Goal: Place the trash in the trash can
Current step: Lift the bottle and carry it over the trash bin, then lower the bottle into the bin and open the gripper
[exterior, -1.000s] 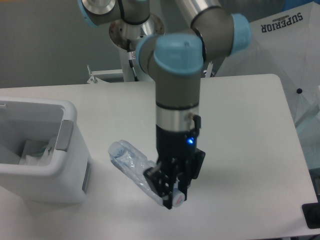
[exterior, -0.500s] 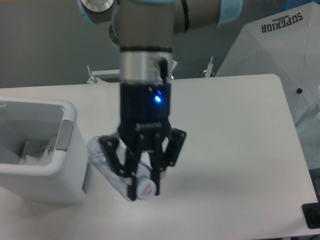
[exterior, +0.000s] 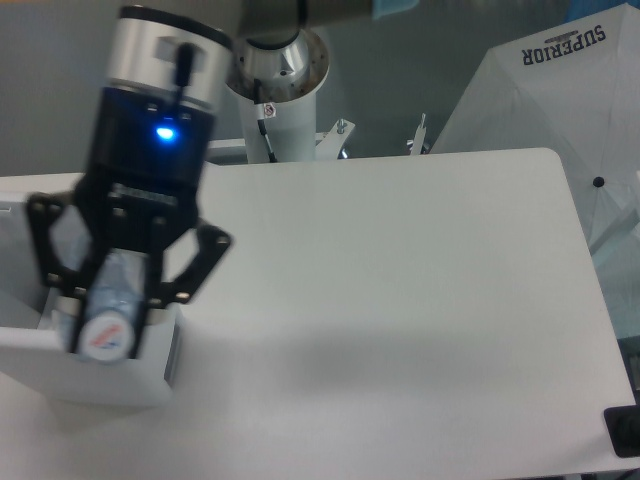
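The bottle [exterior: 108,318] sits at the lower left of the frame, held in the air with its round end facing the camera; that end shows a white face with a red and blue mark. The end effector [exterior: 110,300] is clamped on the bottle, its black fingers [exterior: 60,262] spread down along either side of it. The bottle hangs over the trash can [exterior: 90,372], a white bin at the left edge of the frame, of which only the front wall, the right corner, a grey side panel, part of the inside and the back rim at the left show; the rest is hidden behind the end effector. Whether the bottle touches the bin's rim cannot be told. The paper wrapper cannot be seen, as the inside of the bin is partly covered.

Above the fingers the black wrist carries a lit blue light [exterior: 164,133] and a silver collar. The bin stands on a white table [exterior: 400,300] with rounded corners that fills the middle and right of the frame. Behind the table, at upper middle, stands the robot's pale base column [exterior: 280,110]. At upper right is a white umbrella [exterior: 560,100] printed with the word SUPERIOR.
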